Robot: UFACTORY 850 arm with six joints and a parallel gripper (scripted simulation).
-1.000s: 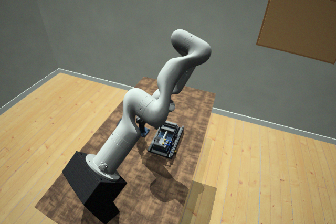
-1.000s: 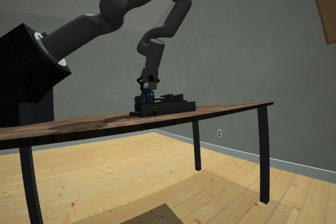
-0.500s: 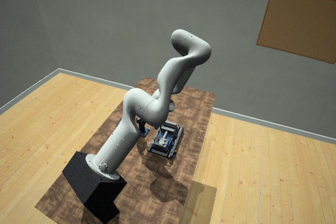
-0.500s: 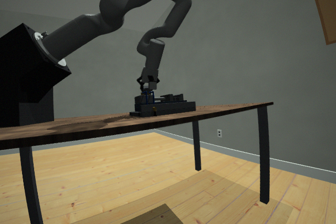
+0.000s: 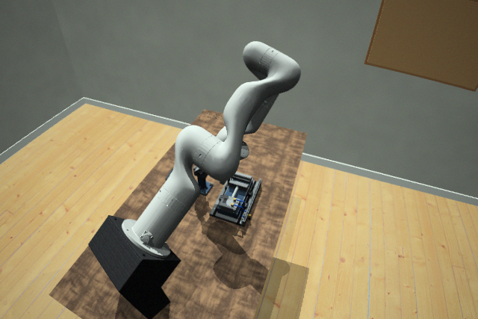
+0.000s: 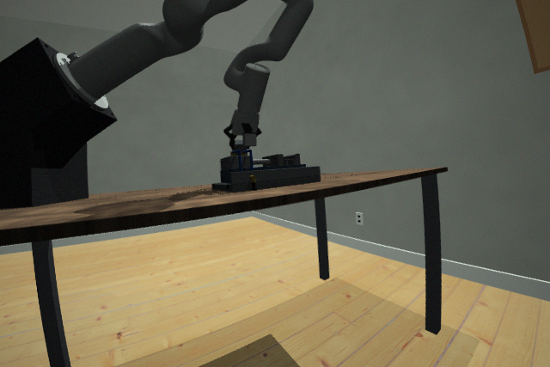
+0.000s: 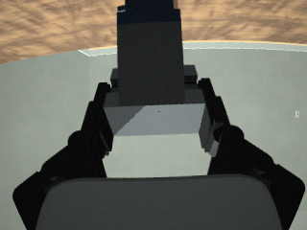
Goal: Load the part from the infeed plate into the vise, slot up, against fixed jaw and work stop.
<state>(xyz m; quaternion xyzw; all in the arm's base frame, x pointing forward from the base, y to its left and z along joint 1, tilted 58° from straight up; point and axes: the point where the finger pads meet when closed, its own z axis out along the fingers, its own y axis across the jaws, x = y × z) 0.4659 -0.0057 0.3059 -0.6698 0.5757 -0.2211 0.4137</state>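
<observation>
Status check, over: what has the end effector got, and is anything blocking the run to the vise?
End effector shut on the part. Part still on the infeed plate. Vise open, unloaded. No obstruction visible.

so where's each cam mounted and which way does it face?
Top: high above the floor behind the base, looking down over the arm at the table and vise.
Exterior: low, off the table's side, looking up across the table; base, arm and gripper show.
Wrist: on the gripper, looking along the fingers, shut on the part.
Shared: top and exterior both show the vise; exterior and wrist both show the gripper.
</observation>
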